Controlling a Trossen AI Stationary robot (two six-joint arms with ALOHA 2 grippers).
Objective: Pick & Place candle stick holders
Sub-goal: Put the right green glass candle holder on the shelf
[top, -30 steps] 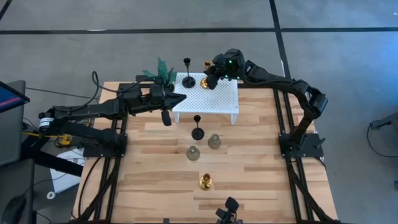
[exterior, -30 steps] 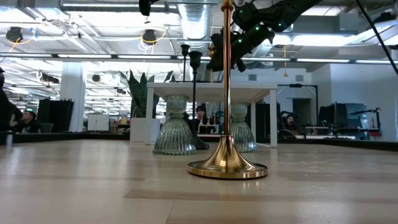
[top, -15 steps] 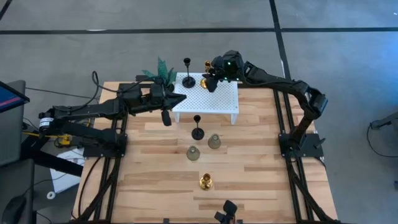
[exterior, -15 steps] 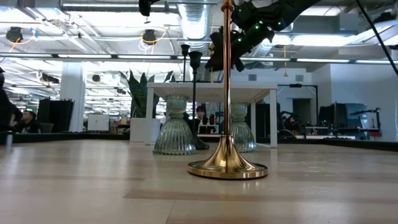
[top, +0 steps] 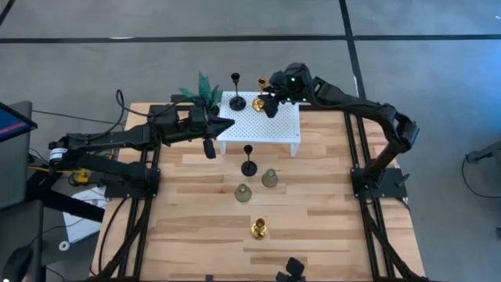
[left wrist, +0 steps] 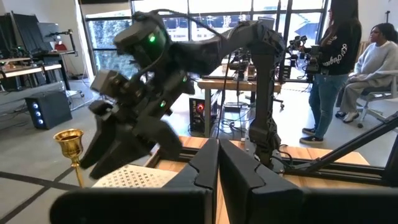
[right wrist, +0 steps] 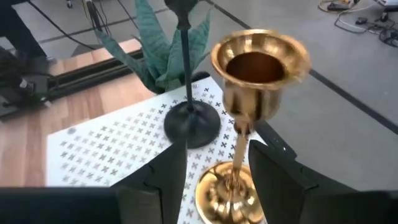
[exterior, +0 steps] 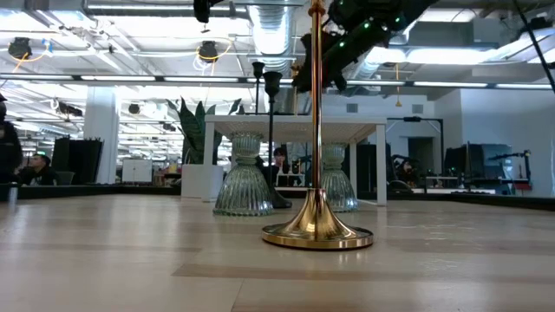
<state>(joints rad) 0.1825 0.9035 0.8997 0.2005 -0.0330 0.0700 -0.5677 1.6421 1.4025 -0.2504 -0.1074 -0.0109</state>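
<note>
The left gripper [top: 221,124], clenched and empty, waits beside the white platform [top: 282,129]. On it stand a black holder [top: 236,99] and a gold holder [right wrist: 249,124], the released right gripper [top: 268,104] straddling the latter. Four holders seem left on the table [top: 313,211].

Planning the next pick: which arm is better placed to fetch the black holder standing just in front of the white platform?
Left, probably. The left tool hangs shut beside the platform, close to the black holder. The right tool is open around the gold holder at the platform's far edge.
</note>
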